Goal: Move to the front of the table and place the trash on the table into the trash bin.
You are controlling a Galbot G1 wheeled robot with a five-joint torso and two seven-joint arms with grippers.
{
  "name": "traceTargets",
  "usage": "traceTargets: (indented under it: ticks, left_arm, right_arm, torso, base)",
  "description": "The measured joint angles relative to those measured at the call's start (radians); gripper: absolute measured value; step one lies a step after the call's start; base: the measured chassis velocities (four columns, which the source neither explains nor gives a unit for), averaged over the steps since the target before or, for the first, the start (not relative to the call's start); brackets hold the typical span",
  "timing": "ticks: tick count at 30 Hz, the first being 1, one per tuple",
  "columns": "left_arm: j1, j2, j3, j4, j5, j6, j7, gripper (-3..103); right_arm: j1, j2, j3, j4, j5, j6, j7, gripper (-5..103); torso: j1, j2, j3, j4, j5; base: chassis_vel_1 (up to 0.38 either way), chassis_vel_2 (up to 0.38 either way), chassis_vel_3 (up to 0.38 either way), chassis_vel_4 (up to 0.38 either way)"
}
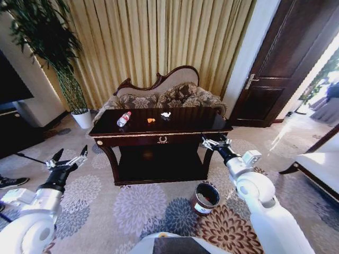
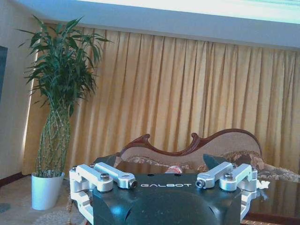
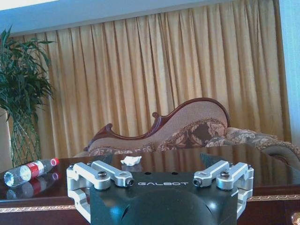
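Observation:
The dark glossy table stands ahead of me, in front of a sofa. On its top lie a clear bottle with a red cap on its side at the left, a small orange scrap and a white scrap near the middle. The round reddish-brown trash bin stands on the carpet by the table's right front leg. My left gripper hangs open, low and left of the table. My right gripper is open at the table's right front corner. The right wrist view looks across the table at the bottle and white scrap.
A carved sofa sits behind the table, with a potted plant at the back left. A dark door is at the right, a white bench lower right, and a dark cabinet at the left. Open patterned carpet lies before the table.

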Motion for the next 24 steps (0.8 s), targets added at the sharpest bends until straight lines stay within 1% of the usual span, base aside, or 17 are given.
traceTargets:
  ticks: [11, 24]
  left_arm:
    - [0.001, -0.006, 0.004, 0.009, 0.000, -0.001, 0.006, 100]
    - [0.004, -0.015, 0.007, 0.014, 0.003, -0.003, 0.012, 100]
  right_arm:
    - [-0.015, 0.010, -0.009, -0.004, -0.027, 0.008, 0.000, 100]
    - [-0.026, 0.015, -0.009, 0.000, -0.041, 0.009, 0.000, 100]
  torso:
    - [0.000, 0.000, 0.000, 0.0000, 0.0000]
    - [0.000, 0.000, 0.000, 0.0000, 0.0000]
  base:
    - [-0.032, 0.044, 0.034, -0.037]
    - [-0.077, 0.076, 0.071, -0.067]
